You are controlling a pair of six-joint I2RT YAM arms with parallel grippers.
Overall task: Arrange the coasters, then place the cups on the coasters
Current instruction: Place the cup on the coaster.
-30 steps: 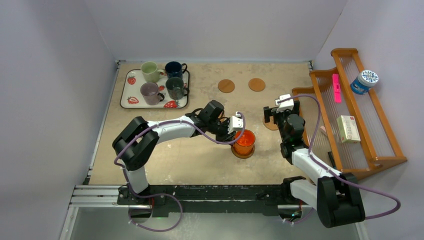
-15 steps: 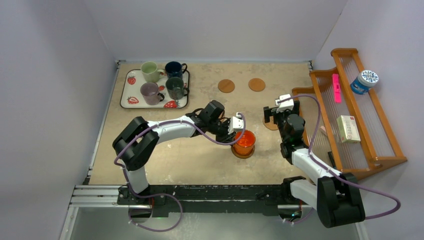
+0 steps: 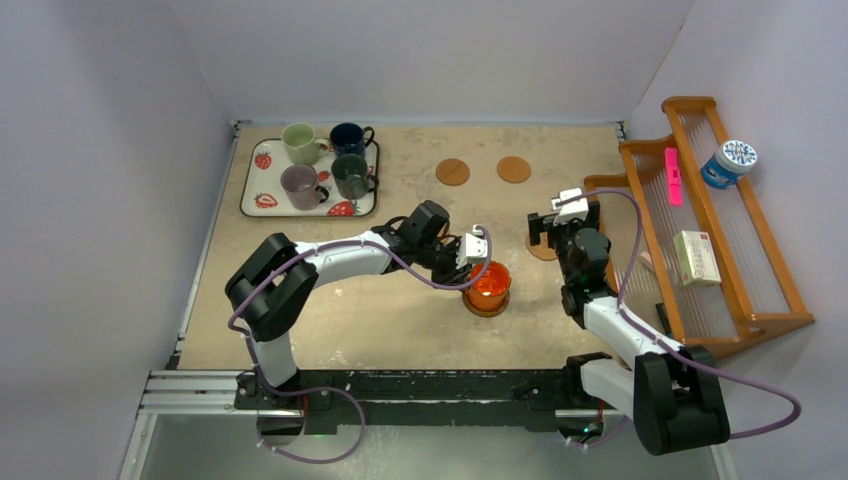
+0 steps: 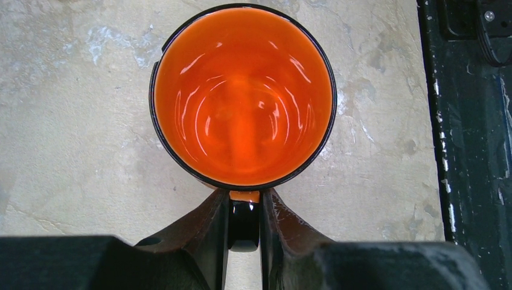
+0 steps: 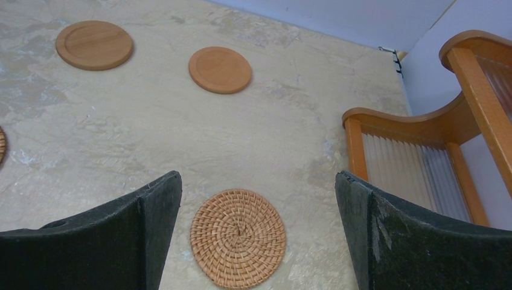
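Note:
An orange cup (image 3: 489,281) (image 4: 241,96) stands upright on a dark coaster (image 3: 485,308) near the table's middle front. My left gripper (image 3: 470,266) (image 4: 244,202) is shut on its dark handle, one finger on each side. My right gripper (image 3: 556,226) (image 5: 258,181) hangs open over a woven coaster (image 5: 238,237) (image 3: 541,249), touching nothing. Two plain tan coasters (image 3: 452,172) (image 3: 514,169) lie at the back. In the right wrist view they appear as the left disc (image 5: 94,45) and the right disc (image 5: 220,69). Pale green (image 3: 298,143), navy (image 3: 347,138), mauve (image 3: 299,186) and dark green (image 3: 351,175) cups sit on the tray.
The strawberry-print tray (image 3: 247,182) is at the back left. A wooden rack (image 3: 750,300) along the right side holds a blue-and-white jar (image 3: 728,163), a pink item (image 3: 672,175) and a box (image 3: 697,257). A black rail (image 4: 471,121) edges the table front.

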